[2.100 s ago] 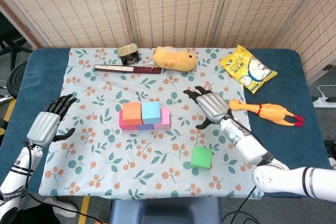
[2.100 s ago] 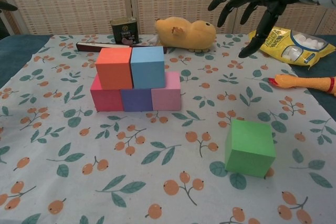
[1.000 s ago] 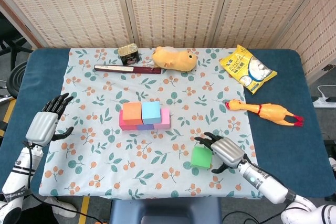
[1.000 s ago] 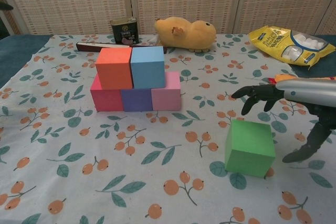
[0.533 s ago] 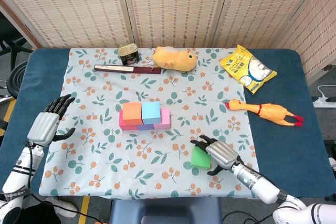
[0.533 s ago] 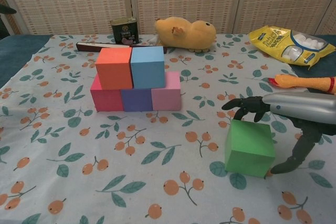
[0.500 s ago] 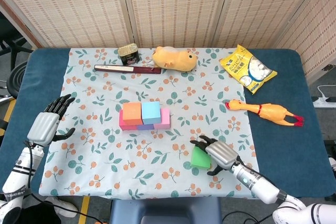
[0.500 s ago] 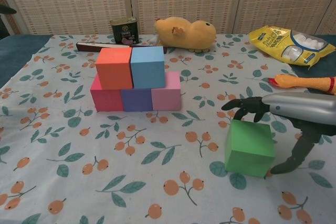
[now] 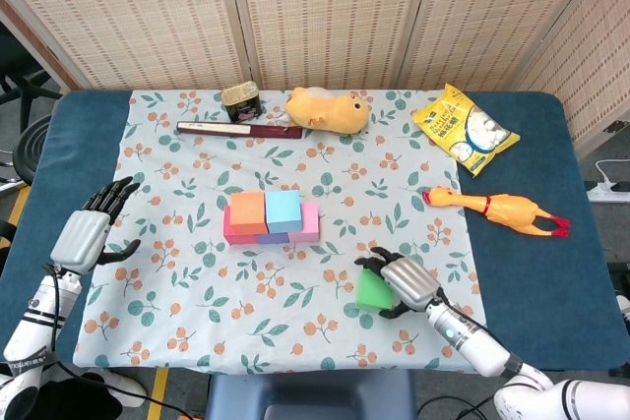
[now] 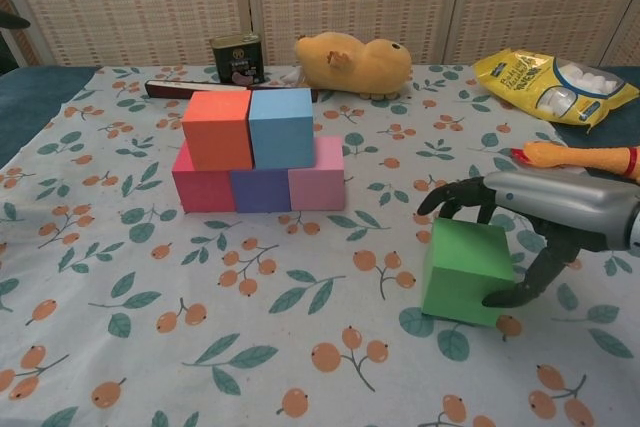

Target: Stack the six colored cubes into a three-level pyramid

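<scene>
The green cube (image 9: pixel 370 291) (image 10: pixel 462 272) sits on the floral cloth near the front edge, slightly tilted. My right hand (image 9: pixel 407 284) (image 10: pixel 520 209) grips it, fingers curled over its far top edge and thumb pressed on its front face. To the left stands the stack: an orange cube (image 9: pixel 247 211) (image 10: pixel 217 129) and a blue cube (image 9: pixel 283 209) (image 10: pixel 281 127) on a row of red (image 10: pixel 200 190), purple (image 10: pixel 260 190) and pink (image 10: pixel 317 187) cubes. My left hand (image 9: pixel 89 233) hovers open at the table's left edge, far from the cubes.
Along the back lie a tin can (image 9: pixel 239 97), a dark flat bar (image 9: pixel 236 129), a yellow plush toy (image 9: pixel 328 110) and a snack bag (image 9: pixel 463 130). A rubber chicken (image 9: pixel 497 209) lies to the right, behind my right hand.
My right hand came down from the back of the table to the green cube and closed on it. The cube has shifted slightly left and tilted. The left hand stayed put.
</scene>
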### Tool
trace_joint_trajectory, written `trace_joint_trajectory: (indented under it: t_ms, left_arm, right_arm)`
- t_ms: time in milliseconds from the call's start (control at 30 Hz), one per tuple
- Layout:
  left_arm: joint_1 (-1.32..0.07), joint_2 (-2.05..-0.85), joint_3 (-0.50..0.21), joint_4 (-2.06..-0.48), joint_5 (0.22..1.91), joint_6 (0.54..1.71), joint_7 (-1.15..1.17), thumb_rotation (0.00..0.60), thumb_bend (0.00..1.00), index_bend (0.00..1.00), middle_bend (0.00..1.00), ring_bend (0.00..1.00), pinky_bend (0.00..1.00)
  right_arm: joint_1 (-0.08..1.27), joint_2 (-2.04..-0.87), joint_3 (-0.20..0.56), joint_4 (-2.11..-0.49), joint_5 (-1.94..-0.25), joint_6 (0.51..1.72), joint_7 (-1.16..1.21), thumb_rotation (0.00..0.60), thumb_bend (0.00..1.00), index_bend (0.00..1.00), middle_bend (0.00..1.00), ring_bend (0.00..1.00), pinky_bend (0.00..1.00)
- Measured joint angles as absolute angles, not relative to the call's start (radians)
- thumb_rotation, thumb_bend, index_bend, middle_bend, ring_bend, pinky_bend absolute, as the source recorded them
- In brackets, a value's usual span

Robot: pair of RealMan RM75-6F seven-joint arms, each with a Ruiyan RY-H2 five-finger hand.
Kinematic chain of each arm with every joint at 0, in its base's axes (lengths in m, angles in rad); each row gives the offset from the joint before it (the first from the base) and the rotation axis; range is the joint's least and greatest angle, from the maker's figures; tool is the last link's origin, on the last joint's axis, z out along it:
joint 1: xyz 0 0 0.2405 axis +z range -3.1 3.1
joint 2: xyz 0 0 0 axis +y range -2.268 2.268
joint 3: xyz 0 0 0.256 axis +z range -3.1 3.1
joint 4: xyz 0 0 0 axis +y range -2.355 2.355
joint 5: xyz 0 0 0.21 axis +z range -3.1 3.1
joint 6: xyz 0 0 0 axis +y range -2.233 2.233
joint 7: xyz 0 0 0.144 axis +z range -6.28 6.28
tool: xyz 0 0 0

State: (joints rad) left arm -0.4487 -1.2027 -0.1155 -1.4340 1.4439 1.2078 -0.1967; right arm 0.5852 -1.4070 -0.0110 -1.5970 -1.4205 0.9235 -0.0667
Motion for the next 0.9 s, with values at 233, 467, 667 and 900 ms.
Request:
trace_joint_trajectory:
  t_ms: [233, 467, 667, 900]
  left_arm:
    - [-0.449, -1.207, -0.114, -1.427, 1.451, 1.213, -0.196, 0.600, 0.30, 0.01, 0.00, 0.00, 0.15]
    - [-0.450, -1.214, -0.116, -1.421, 1.450, 1.218, -0.175, 0.600, 0.30, 0.01, 0.00, 0.00, 0.15]
    - [-0.447, -1.229, -0.115, -1.423, 1.446, 1.228, -0.121, 0.600, 0.30, 0.01, 0.00, 0.00, 0.15]
    - [-0.446, -1.229, -0.116, -1.435, 1.441, 1.228, -0.107, 0.600, 0.30, 0.01, 0.00, 0.00, 0.15]
  right_arm:
    - [0.596, -1.351, 0.003, -1.627, -1.427, 0.907, 0.014, 0.600, 0.15, 0.29, 0.36, 0.19, 0.34]
    - [0.632, -1.211, 0.043, -1.688, -1.468, 0.892, 0.149, 0.600, 0.15, 0.29, 0.35, 0.19, 0.34]
    - [0.707, -1.088, 0.092, -1.719, -1.538, 0.858, 0.287, 0.600, 0.15, 0.29, 0.35, 0.18, 0.34]
    - [0.850, -1.048, 0.165, -1.693, -1.610, 0.802, 0.435, 0.600, 0.15, 0.28, 0.35, 0.17, 0.34]
